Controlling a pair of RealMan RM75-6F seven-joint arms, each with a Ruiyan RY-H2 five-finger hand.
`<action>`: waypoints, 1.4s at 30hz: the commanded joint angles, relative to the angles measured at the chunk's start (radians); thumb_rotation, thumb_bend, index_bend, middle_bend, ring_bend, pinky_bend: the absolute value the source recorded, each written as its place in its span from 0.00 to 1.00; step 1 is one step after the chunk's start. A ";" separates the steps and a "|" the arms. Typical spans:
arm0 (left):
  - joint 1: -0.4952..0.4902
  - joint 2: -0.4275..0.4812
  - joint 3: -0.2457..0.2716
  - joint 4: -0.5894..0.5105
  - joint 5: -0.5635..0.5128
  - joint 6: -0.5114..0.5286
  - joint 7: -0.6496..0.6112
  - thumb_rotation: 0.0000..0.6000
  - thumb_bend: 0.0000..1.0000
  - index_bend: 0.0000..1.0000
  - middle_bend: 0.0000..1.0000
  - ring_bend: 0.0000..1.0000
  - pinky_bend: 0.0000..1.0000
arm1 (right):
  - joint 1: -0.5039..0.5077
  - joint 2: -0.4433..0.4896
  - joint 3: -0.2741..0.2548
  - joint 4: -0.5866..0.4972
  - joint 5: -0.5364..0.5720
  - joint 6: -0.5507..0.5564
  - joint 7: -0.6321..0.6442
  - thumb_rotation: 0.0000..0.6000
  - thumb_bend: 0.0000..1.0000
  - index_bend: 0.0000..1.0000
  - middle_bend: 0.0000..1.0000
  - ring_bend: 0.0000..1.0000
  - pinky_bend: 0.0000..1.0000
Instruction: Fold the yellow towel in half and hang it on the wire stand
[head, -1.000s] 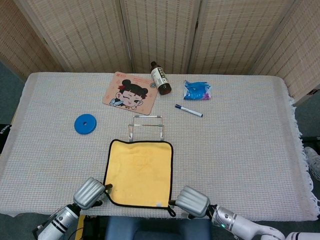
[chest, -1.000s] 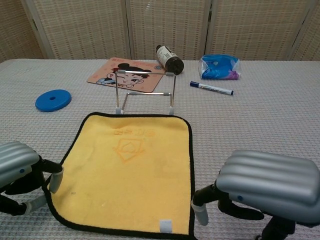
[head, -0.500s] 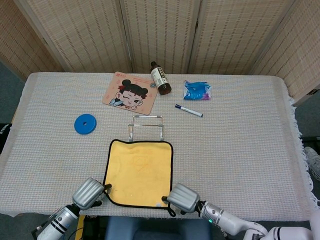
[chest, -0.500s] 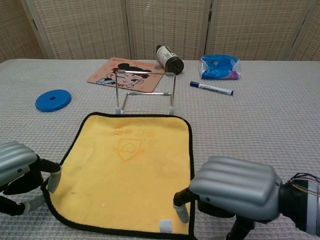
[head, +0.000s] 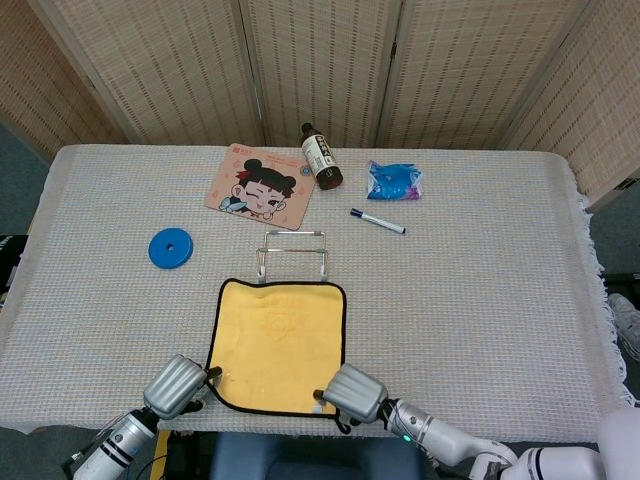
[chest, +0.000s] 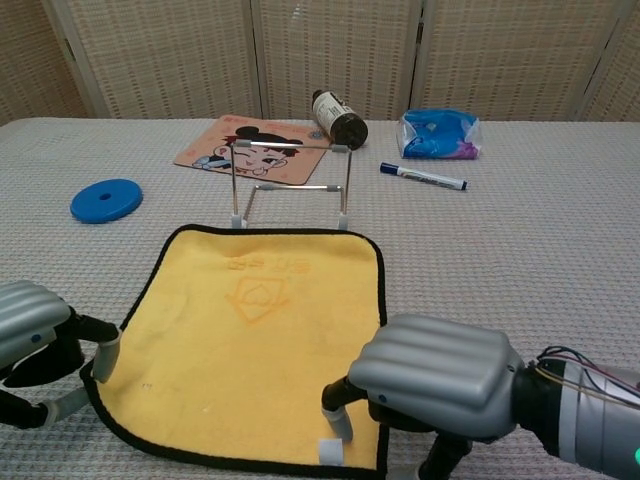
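My right hand (chest: 430, 375) has slid left onto the yellow towel (chest: 260, 330)'s near corner; left hand (chest: 30, 335) at its corner. Only the left's fingers grasp so far; pinch both hems evenly.

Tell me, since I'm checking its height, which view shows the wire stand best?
The chest view: the wire stand shows side-on, upright legs and top bar clear beyond the yellow towel. The head view looks down on it, so it appears flattened.

Bright even indoor light, soft faint shadows, no glare, both views sharp, slight edge distortion
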 joint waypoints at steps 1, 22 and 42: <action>0.000 0.000 0.000 0.000 0.000 0.000 -0.001 1.00 0.54 0.64 0.99 0.84 1.00 | 0.007 -0.009 0.000 0.005 0.009 -0.002 -0.015 1.00 0.24 0.44 0.92 1.00 1.00; 0.006 0.002 -0.001 0.009 0.000 0.009 -0.014 1.00 0.54 0.64 0.99 0.84 1.00 | 0.037 -0.062 -0.003 0.037 0.051 0.025 -0.053 1.00 0.39 0.53 0.93 1.00 1.00; -0.001 0.097 -0.002 -0.097 0.042 0.093 -0.172 1.00 0.54 0.66 0.99 0.84 1.00 | 0.055 0.006 0.010 -0.040 0.037 0.101 0.040 1.00 0.52 0.73 0.96 1.00 1.00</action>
